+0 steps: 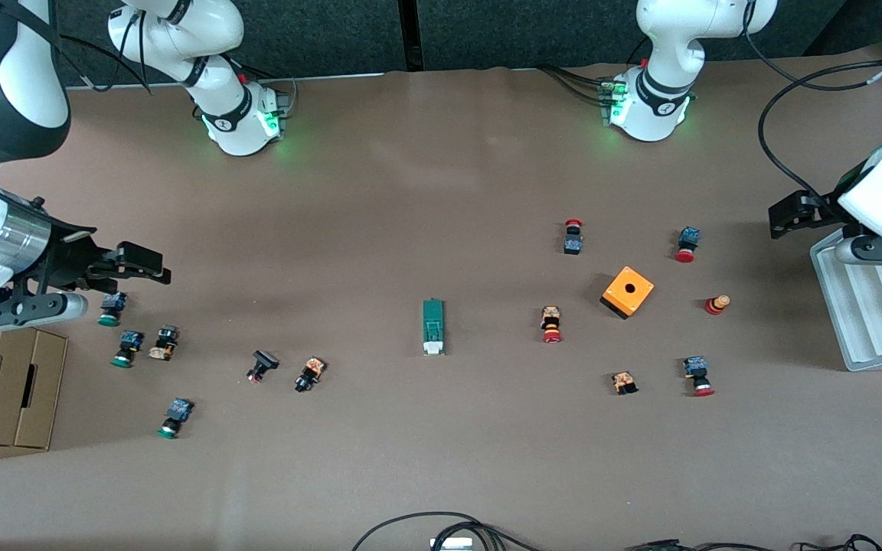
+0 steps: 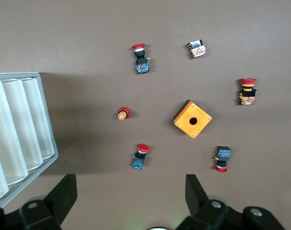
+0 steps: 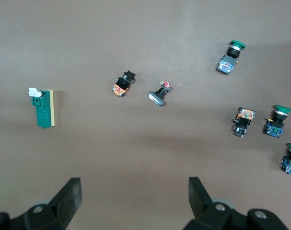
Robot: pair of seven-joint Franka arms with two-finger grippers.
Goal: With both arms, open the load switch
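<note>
Bench, brown and wide, parts scattered across it. Landmark for these notes: the load switch, lying flat about mid-bench with nothing touching it.

Right tool hangs over the right arm's end of the bench, above a cluster of green-capped push buttons. Fingers spread wide, nothing between them. Its wrist view shows the load switch off to one side.

Left tool hangs over the left arm's end, beside the ribbed white tray. Also spread wide and empty. The load switch does not appear in its wrist view at all; the orange box with a hole does.

I judge both tools well apart from the switch, the right one somewhat the closer.

Long axis of the switch runs toward and away from the front camera, white end nearest it. As I see it, each tool should take one end.

Hard to make out: how the white piece seats in the green body.
</note>
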